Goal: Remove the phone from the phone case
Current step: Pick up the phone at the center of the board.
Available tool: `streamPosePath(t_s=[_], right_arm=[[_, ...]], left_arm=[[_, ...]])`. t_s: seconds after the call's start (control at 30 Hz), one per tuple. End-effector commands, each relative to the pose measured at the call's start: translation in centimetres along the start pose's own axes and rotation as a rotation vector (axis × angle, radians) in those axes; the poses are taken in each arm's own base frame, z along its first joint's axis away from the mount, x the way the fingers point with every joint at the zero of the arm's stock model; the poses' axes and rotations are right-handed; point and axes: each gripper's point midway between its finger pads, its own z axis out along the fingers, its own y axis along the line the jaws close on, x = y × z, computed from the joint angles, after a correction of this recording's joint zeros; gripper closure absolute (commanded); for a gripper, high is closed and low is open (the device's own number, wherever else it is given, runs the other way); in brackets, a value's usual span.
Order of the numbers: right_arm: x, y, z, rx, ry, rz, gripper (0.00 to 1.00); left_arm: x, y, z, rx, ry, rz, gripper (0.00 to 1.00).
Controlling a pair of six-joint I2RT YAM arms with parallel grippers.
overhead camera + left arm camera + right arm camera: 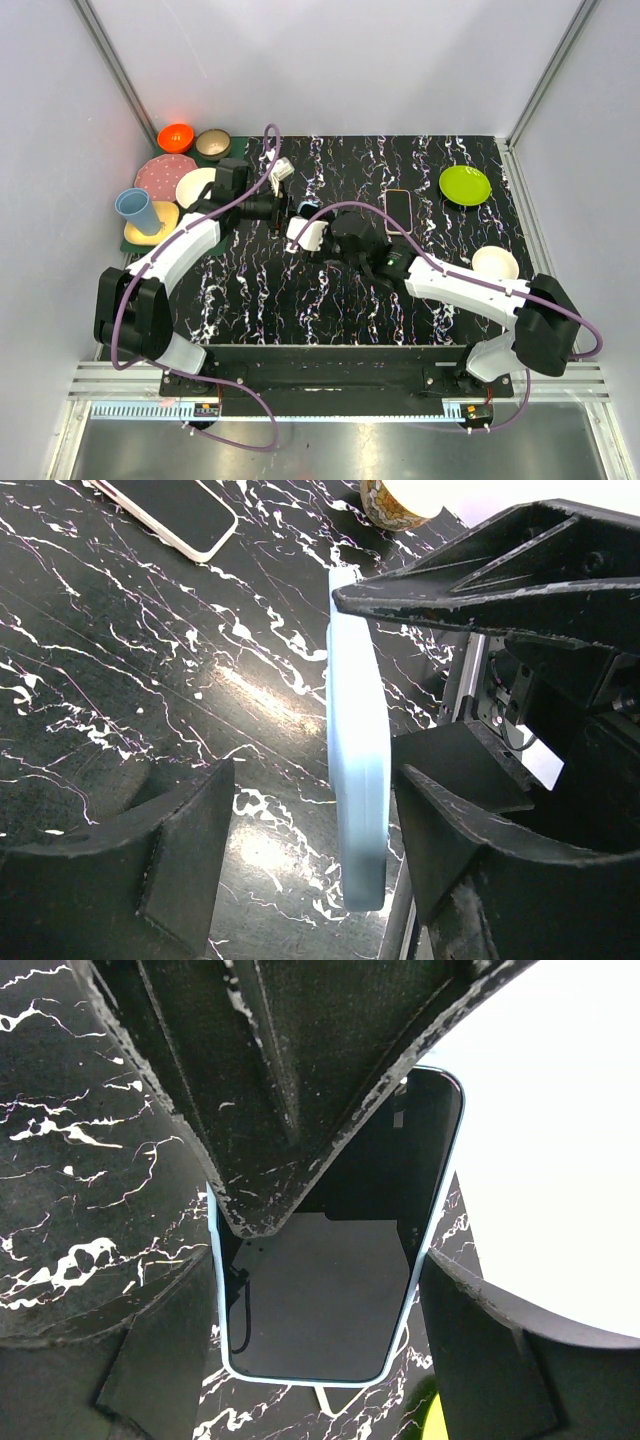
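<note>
We see a round lime-green plate point(465, 185) well right of the right gripper point(306, 234). Left of the left gripper point(289, 213) stand a light-blue plastic cup point(137, 210) and an orange bowl point(176, 137).

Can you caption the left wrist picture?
Open left gripper straddles a pale blue phone case on edge; a phone lies beyond.

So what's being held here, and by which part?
The case, pinched across its long edges by the right gripper. The left gripper straddles it, open, gripping nothing.
</note>
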Motion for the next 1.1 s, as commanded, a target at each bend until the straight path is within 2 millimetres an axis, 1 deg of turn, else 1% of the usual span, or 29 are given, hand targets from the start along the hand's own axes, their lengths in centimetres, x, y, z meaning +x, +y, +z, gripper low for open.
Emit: streamPosePath(t_s=[0.0, 0.07, 0.3, 0.5, 0.77, 0.87, 1.07], right_arm=[[-3.2, -3.2, -0.4, 0.122, -0.093, 0.024, 1.00], [-3.2, -3.1, -0.4, 0.120, -0.092, 0.021, 1.00], [-3.3, -2.3, -0.1, 0.106, -0.087, 0.005, 1.00], [-3.6, -2.3, -0.1, 0.115, -0.089, 0.003, 1.00], [-3.5, -2.0, 0.1, 0.115, -0.083, -0.009, 1.00], [-3.4, -1.8, 0.2, 0.110, -0.083, -0.016, 1.00], [-3.4, -1.7, 0.2, 0.109, -0.082, -0.023, 1.00]], left_arm=[[-1.6, -0.5, 0.1, 0.013, -0.024, 0.067, 0.34], [-1.6, -0.5, 0.1, 0.014, -0.022, 0.068, 0.37], [-1.5, -0.5, 0.3, 0.013, -0.016, 0.066, 0.38], [-1.3, -0.5, 0.5, 0.011, -0.005, 0.060, 0.40], [-1.2, -0.4, 0.7, 0.007, 0.002, 0.054, 0.51], [-1.2, -0.4, 0.7, 0.005, 0.003, 0.056, 0.53], [-1.2, -0.3, 0.7, 0.002, 0.004, 0.076, 0.53]])
